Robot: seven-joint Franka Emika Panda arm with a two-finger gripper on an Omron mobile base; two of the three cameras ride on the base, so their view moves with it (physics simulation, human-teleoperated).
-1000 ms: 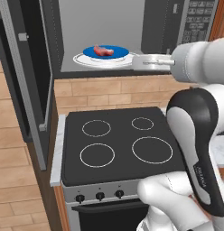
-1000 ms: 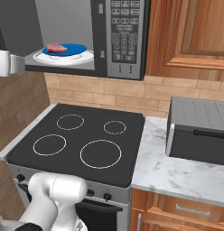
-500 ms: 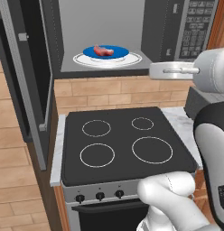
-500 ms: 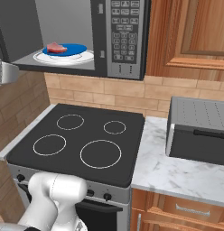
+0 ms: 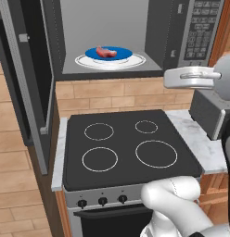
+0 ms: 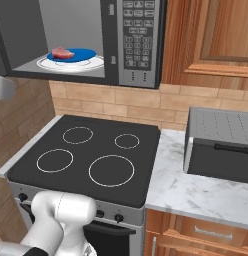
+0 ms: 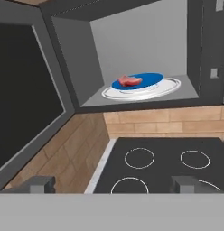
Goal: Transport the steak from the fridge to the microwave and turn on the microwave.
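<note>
Gripper (image 7: pixel 113 184) wide open, empty

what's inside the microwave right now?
The microwave stands open. On its white turntable sits a blue plate with the steak on top. The plate covers the turntable's middle, and the steak hides part of the plate.

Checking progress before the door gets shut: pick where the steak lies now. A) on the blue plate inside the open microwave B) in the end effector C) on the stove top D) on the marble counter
A: the steak rests on the blue plate in the microwave, door open.
</note>
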